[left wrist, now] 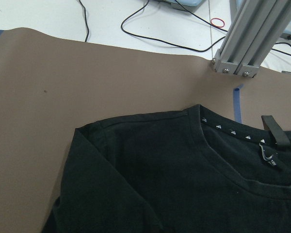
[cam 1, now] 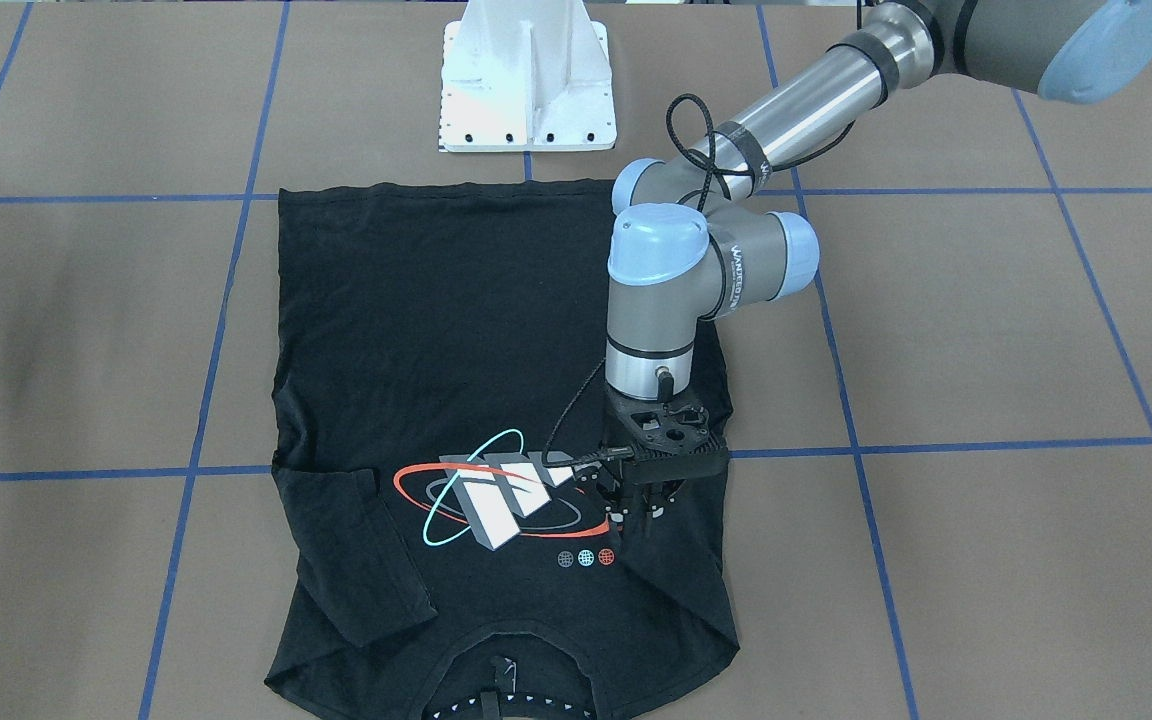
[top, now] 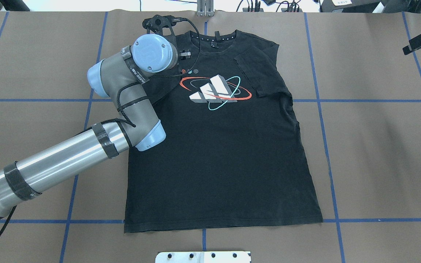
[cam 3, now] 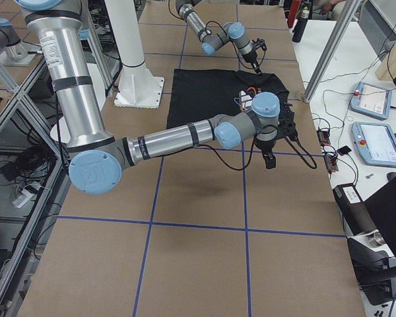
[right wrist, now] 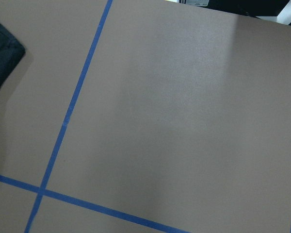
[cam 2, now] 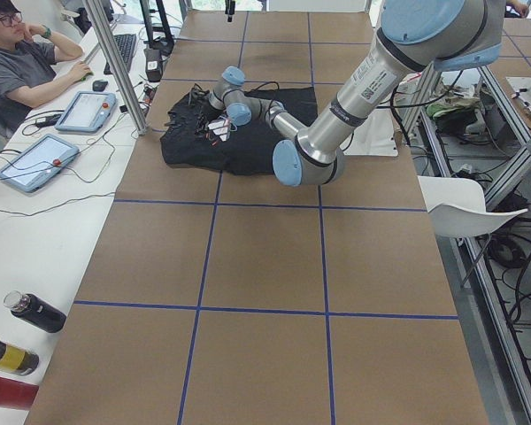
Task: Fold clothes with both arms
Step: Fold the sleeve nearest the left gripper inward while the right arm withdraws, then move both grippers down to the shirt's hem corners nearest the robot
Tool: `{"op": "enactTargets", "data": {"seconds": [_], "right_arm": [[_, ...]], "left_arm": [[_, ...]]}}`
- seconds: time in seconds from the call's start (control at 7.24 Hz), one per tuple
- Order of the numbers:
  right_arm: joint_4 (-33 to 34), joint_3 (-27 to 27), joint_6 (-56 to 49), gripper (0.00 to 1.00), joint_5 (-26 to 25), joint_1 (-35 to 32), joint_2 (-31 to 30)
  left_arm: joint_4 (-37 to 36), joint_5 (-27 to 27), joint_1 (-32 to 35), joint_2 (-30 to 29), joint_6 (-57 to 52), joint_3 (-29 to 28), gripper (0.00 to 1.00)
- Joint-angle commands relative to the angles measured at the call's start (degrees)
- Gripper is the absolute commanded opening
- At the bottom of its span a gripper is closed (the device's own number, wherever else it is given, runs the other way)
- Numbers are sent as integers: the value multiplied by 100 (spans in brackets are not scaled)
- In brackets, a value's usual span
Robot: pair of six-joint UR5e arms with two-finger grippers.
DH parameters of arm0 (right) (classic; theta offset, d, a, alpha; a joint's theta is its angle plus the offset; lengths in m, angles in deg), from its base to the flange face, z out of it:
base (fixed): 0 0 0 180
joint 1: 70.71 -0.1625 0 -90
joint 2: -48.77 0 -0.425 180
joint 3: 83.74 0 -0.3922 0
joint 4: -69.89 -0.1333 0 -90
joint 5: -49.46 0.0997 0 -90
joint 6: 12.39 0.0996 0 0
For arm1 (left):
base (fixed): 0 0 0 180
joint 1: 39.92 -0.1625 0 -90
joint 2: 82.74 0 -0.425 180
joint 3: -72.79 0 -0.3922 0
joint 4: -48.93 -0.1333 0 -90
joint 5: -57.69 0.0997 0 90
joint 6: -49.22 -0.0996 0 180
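Note:
The black T-shirt lies flat, face up, on the brown table, with its collar at the far edge from the robot. The sleeve on the robot's right side is folded in over the chest. My left gripper points down at a slant at the other folded-in sleeve, beside the orange-and-teal graphic. Its fingers stand slightly apart, with no cloth lifted between them. The overhead view hides it under the left wrist. My right gripper hangs over bare table off the shirt's side. I cannot tell whether it is open or shut.
The white pedestal base stands at the shirt's hem end. An aluminium post rises just past the collar. An operator with tablets sits along that far edge. Blue tape lines grid the table.

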Motion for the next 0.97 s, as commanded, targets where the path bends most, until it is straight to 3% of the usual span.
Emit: {"op": "enactTargets", "data": {"seconds": [0.0, 0.28, 0.41, 0.69, 0.83], "right_arm": [[-9, -149, 374, 100, 9, 11, 4], [-17, -771, 1522, 100, -61, 230, -57], [-17, -1070, 2033, 100, -296, 483, -145], [-17, -1965, 3122, 100, -1139, 1395, -618], [-26, -2544, 3763, 100, -1325, 1800, -994]], "left_arm": [[-188, -257, 27, 375, -488, 944, 100], [-722, -801, 115, 1436, -1655, 2813, 100], [-717, -908, 98, 1929, -1686, 3431, 100], [-725, -1442, 107, 2222, -1660, 3980, 100], [-734, -1524, 54, 2468, -1643, 4287, 100]]}}
